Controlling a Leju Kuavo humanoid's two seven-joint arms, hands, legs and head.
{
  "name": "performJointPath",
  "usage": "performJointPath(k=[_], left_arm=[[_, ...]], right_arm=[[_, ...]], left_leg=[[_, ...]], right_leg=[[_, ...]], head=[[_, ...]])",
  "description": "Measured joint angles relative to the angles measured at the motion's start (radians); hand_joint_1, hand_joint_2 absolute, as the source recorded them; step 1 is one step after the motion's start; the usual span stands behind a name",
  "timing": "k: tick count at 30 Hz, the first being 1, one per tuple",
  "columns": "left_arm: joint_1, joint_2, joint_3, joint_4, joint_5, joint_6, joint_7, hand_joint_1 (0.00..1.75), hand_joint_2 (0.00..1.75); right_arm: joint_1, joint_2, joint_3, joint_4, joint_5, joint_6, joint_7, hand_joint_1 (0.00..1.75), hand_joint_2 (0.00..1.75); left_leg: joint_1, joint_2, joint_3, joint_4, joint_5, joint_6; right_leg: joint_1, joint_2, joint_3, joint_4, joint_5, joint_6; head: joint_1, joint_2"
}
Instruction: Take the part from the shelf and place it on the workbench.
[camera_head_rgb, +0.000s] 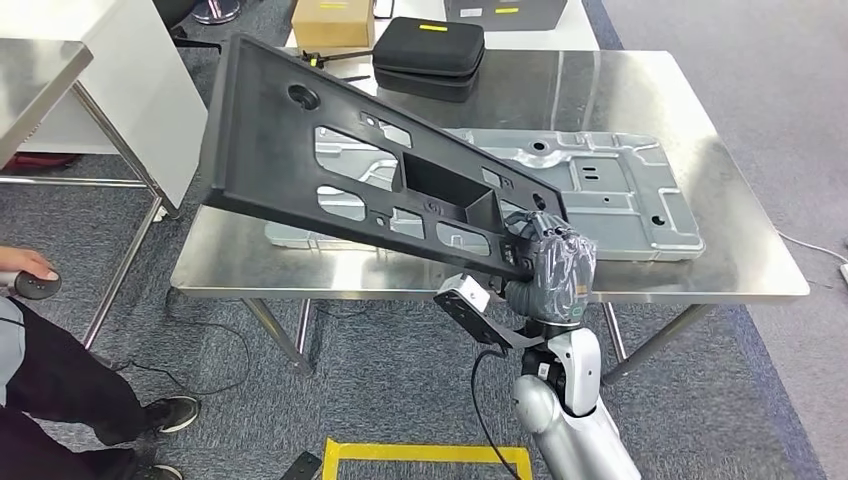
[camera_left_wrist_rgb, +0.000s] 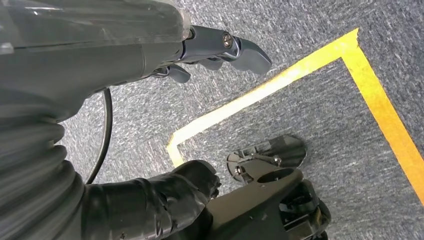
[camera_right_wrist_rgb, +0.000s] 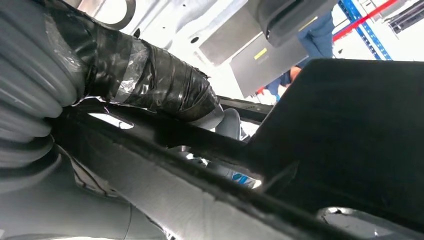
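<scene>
A long black plastic panel (camera_head_rgb: 330, 150) with cut-outs hangs tilted above the steel workbench (camera_head_rgb: 700, 140), its far end raised toward the back left. My right hand (camera_head_rgb: 555, 265) grips the panel's near end at the bench's front edge. In the right wrist view the taped thumb (camera_right_wrist_rgb: 160, 82) presses on the black panel (camera_right_wrist_rgb: 350, 130). A silver stamped metal sheet (camera_head_rgb: 610, 185) lies flat on the bench under the panel. My left hand (camera_left_wrist_rgb: 150, 50) hangs over the grey carpet, fingers apart and holding nothing.
A black zip case (camera_head_rgb: 428, 55) and a cardboard box (camera_head_rgb: 333, 22) sit at the bench's back. A second steel table (camera_head_rgb: 35, 85) stands at left. A person (camera_head_rgb: 40, 370) stands at lower left holding a controller. Yellow floor tape (camera_head_rgb: 425, 455) marks the carpet.
</scene>
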Motion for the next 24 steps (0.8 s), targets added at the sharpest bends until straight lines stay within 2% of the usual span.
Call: performJointPath(k=[1,2,3,5,8,9,10,12,13,14,15,17,18,19,22,24], left_arm=[[0.000,-0.001,0.000,0.000,-0.001,-0.001,0.000,0.00,1.75],[0.000,-0.002,0.000,0.000,-0.003,-0.003,0.000,0.00,1.75],[-0.001,-0.003,0.000,0.000,-0.004,-0.004,0.000,0.00,1.75],[-0.003,-0.005,-0.001,0.000,-0.006,-0.006,0.000,0.00,1.75],[-0.006,-0.005,-0.001,0.000,-0.006,-0.006,0.000,0.00,1.75],[-0.006,-0.005,-0.001,-0.001,-0.006,-0.006,-0.001,0.00,1.75],[-0.007,-0.005,-0.001,-0.001,-0.006,-0.006,-0.001,0.00,1.75],[-0.007,-0.005,-0.001,-0.001,-0.006,-0.006,-0.001,0.00,1.75],[-0.006,-0.005,-0.001,-0.001,-0.007,-0.006,-0.001,0.00,1.75],[-0.005,-0.005,-0.001,-0.001,-0.007,-0.007,0.000,0.00,1.75],[-0.005,-0.005,-0.001,-0.001,-0.007,-0.008,0.000,0.00,1.75],[-0.006,-0.005,-0.001,-0.001,-0.008,-0.008,0.000,0.00,1.75],[-0.006,-0.005,-0.001,-0.001,-0.009,-0.008,0.001,0.00,1.75],[-0.007,-0.006,-0.001,-0.001,-0.009,-0.007,0.002,0.00,1.75],[-0.009,-0.007,-0.002,-0.001,-0.013,-0.005,0.004,0.00,1.75],[-0.009,-0.010,-0.002,-0.001,-0.016,-0.001,0.005,0.00,1.75]], right_arm=[[-0.001,0.000,-0.001,0.003,0.000,0.000,0.000,1.71,1.75],[-0.002,0.000,-0.001,0.005,0.001,0.000,0.000,1.71,1.75],[-0.003,-0.001,-0.002,0.006,0.001,0.000,0.001,1.71,1.75],[-0.005,-0.001,-0.004,0.008,0.002,-0.001,0.001,1.71,1.75],[-0.005,-0.001,-0.011,0.009,0.003,-0.001,0.003,1.71,1.75],[-0.006,-0.001,-0.013,0.009,0.003,-0.001,0.003,1.71,1.75],[-0.007,-0.001,-0.014,0.009,0.003,-0.001,0.003,1.71,1.75],[-0.008,-0.001,-0.015,0.011,0.003,-0.001,0.003,1.71,1.75],[-0.007,-0.001,-0.016,0.012,0.003,-0.001,0.003,1.71,1.75],[-0.005,-0.001,-0.016,0.014,0.004,-0.001,0.004,1.71,1.75],[-0.003,-0.001,-0.017,0.015,0.004,-0.001,0.005,1.71,1.75],[0.000,-0.001,-0.020,0.015,0.004,-0.002,0.007,1.71,1.75],[0.000,-0.001,-0.022,0.015,0.004,-0.002,0.009,1.71,1.75],[0.001,-0.001,-0.025,0.015,0.004,-0.003,0.010,1.71,1.75],[0.006,-0.002,-0.033,0.014,0.006,-0.007,0.012,1.71,1.75],[0.010,-0.003,-0.038,0.014,0.009,-0.008,0.012,1.71,1.75]], left_leg=[[0.000,-0.001,0.010,0.002,-0.009,-0.002],[-0.002,-0.001,0.019,0.004,-0.018,-0.006],[-0.003,-0.002,0.024,0.006,-0.025,-0.010],[-0.005,-0.001,0.025,0.007,-0.033,-0.021],[-0.005,0.002,0.023,0.018,-0.049,-0.036],[-0.004,0.002,0.009,0.050,-0.065,-0.040],[-0.001,0.003,-0.018,0.103,-0.088,-0.045],[0.002,0.003,-0.097,0.238,-0.131,-0.052],[0.004,0.003,-0.130,0.282,-0.133,-0.055],[0.006,0.003,-0.147,0.292,-0.116,-0.057],[0.007,0.003,-0.144,0.262,-0.079,-0.057],[0.008,0.003,-0.101,0.135,0.009,-0.053],[0.006,0.003,-0.079,0.080,0.036,-0.050],[0.004,0.002,-0.065,0.046,0.044,-0.045],[0.002,0.002,-0.056,0.023,0.031,-0.031],[0.006,0.002,-0.048,0.013,0.031,-0.019]], right_leg=[[0.000,0.000,0.021,-0.069,0.051,-0.004],[0.003,0.000,0.045,-0.133,0.088,-0.008],[0.005,-0.001,0.066,-0.185,0.108,-0.014],[0.011,0.000,0.082,-0.216,0.102,-0.023],[0.004,0.003,0.096,-0.232,0.095,-0.037],[0.001,0.003,0.103,-0.237,0.093,-0.042],[-0.001,0.001,0.110,-0.240,0.090,-0.047],[-0.001,0.000,0.121,-0.240,0.081,-0.053],[-0.001,0.000,0.126,-0.240,0.075,-0.053],[-0.001,0.002,0.133,-0.239,0.069,-0.052],[-0.001,0.003,0.142,-0.237,0.063,-0.050],[-0.001,0.005,0.158,-0.236,0.047,-0.043],[0.000,0.006,0.163,-0.234,0.041,-0.038],[0.002,0.006,0.164,-0.233,0.037,-0.033],[0.004,0.005,0.163,-0.236,0.033,-0.018],[0.002,0.004,0.154,-0.207,0.011,-0.009]], head=[[0.000,0.000],[0.000,0.000],[0.000,0.000],[-0.001,0.000],[-0.003,0.000],[-0.004,0.000],[-0.004,0.000],[-0.006,0.000],[-0.005,0.000],[-0.005,0.000],[-0.006,0.000],[-0.005,0.000],[-0.005,0.000],[-0.005,0.000],[-0.005,0.000],[-0.005,0.000]])
